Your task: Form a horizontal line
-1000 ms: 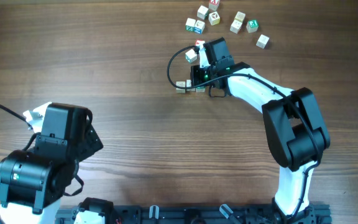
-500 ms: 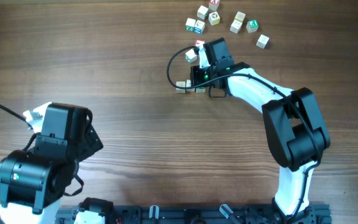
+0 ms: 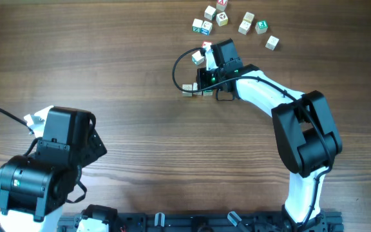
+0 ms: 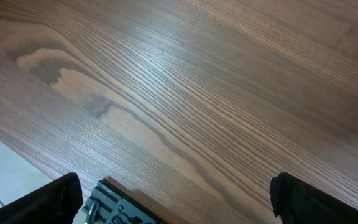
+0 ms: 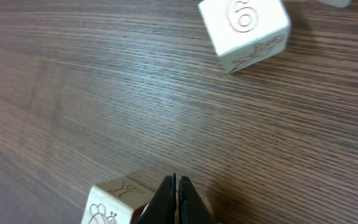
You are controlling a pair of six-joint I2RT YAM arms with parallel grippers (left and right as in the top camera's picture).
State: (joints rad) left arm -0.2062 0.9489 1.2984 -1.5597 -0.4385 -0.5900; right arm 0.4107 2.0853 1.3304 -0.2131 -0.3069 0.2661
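The horizontal line [image 3: 189, 89] is a short row of pale wooden cubes just right of centre at the back of the table, its right end partly hidden under my right gripper [image 3: 203, 85]. In the right wrist view, that gripper [image 5: 176, 185] is shut with nothing between its fingers. Its tips rest against the right side of a pale cube [image 5: 112, 202] with an engraved drawing. A second pale cube [image 5: 244, 25] lies apart, farther ahead. My left gripper [image 4: 176, 202] hangs open over bare wood at the table's front left, far from the cubes.
Several loose cubes [image 3: 224, 20] with red, blue and green marks lie scattered at the back right. Two more cubes [image 3: 200, 57] sit just behind the right gripper. A black cable [image 3: 180, 63] loops beside it. The table's front edge and a rail [image 4: 120, 208] show under the left gripper.
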